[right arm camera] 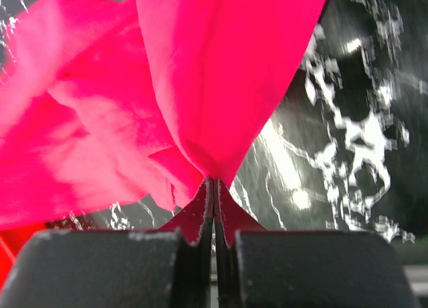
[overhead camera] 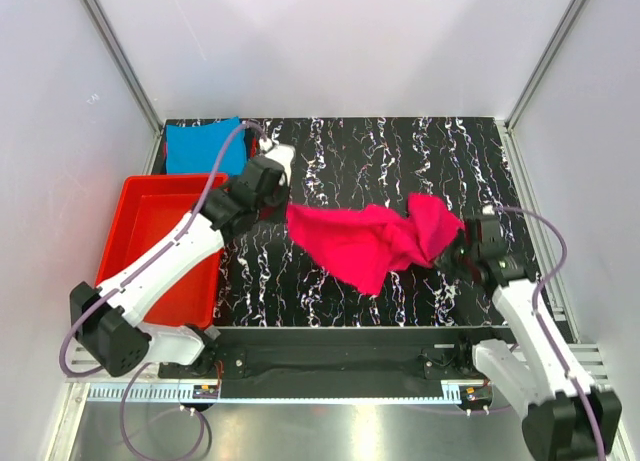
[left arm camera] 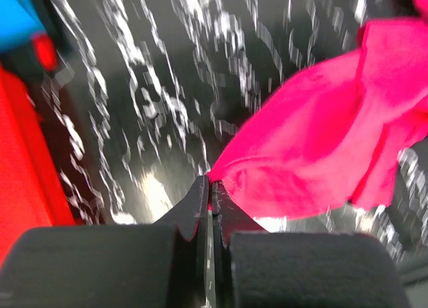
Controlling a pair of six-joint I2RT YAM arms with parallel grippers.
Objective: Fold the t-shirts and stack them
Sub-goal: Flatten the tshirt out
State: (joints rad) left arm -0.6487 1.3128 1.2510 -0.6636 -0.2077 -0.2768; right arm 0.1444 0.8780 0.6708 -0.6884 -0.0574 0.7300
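Now, left gripper (left arm camera: pixel 211 184): clamped tight, its jaws pressed together on a pinch of cloth at the left corner of the pink shirt (overhead camera: pixel 365 239).
Left grip point: the cloth bunches to a narrow tip right at the fingertips and widens out to the right in the left wrist view.
Right gripper (right arm camera: pixel 214 181): also clenched, jaws together, nipping a fold of the same pink shirt at its right end.
Right grip point: the cloth rises from the fingertips in a broad upright flap, with looser folds spilling to the left of it.
Pink shirt, whole: spread between the two grippers across the middle of the table (overhead camera: pixel 400 151), creased and uneven, one lobe drooping toward the near edge; the right end stands up in a peak beside the right gripper. Whether its middle touches the table cannot be told.
Blue shirt (overhead camera: pixel 203 146): lies flat in the far left corner of the table, well apart from the pink one, just beyond the tray.
Red tray (overhead camera: pixel 160 221): sits at the left side of the table; the left arm reaches across above it.
Table: black with white marbled streaks, blurred in both wrist views.
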